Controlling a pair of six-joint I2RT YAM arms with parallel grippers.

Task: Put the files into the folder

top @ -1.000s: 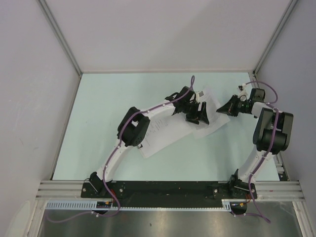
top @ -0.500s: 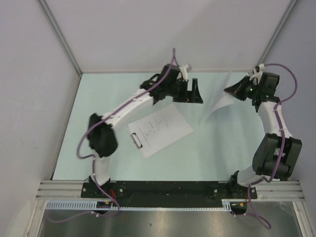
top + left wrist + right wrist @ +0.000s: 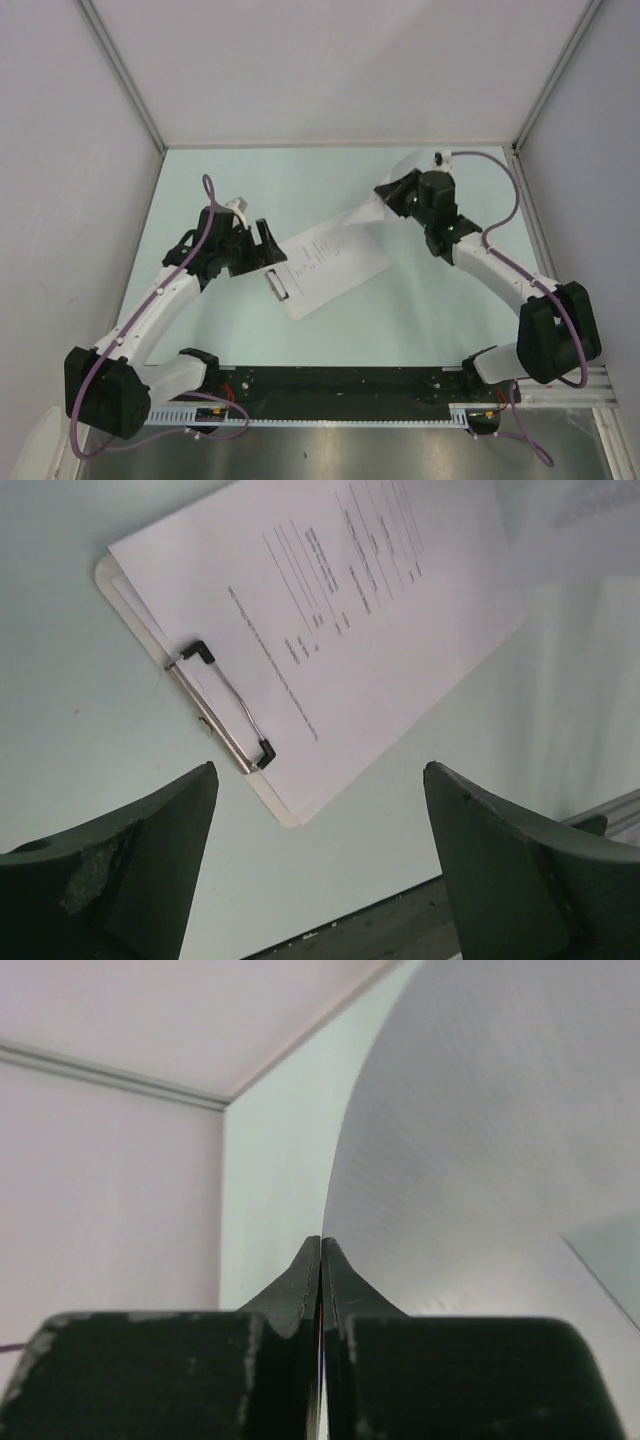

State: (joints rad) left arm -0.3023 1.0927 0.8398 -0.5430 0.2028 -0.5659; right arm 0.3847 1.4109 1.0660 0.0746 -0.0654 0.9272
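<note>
Table: pale green flat tabletop (image 3: 200, 200); seen whole only from top cam.
Folder: flat white rectangular clipboard (image 3: 294, 308), lying flat mid-table at a slant, clip end toward near-left. Thin rim of bare board showing past paper at clip end & along one long side. Plain in L wrist cam, barely visible from top.
Sheet on board: white paper sheet w/ sparse black print (image 3: 332, 260), flat on clipboard, covering nearly all of it, short edge under clip. A few short text lines mid-page, rest blank. Separate lines made out only in L wrist cam; words too small to read.
Held sheet: curled white paper sheet (image 3: 368, 210), lifted off table at far-right of board, bowing from R gripper down toward board's far corner. Touching board or not: can't tell. Grey curved sweep filling R wrist cam, no print on that side. Blurred patch w/ faint print at top right of L wrist cam.
R gripper: black two-finger right gripper (image 3: 388, 190), clenched on edge of curled sheet. Fingers pressed together w/ paper edge between, shown only by R wrist cam.
L gripper: black two-finger left gripper (image 3: 270, 243), jaws spread wide, nothing between, just beside clip end of board.
Clip: small silver metal clip w/ black tips (image 3: 222, 712), mid short edge, wire lying flat on sheet.
</note>
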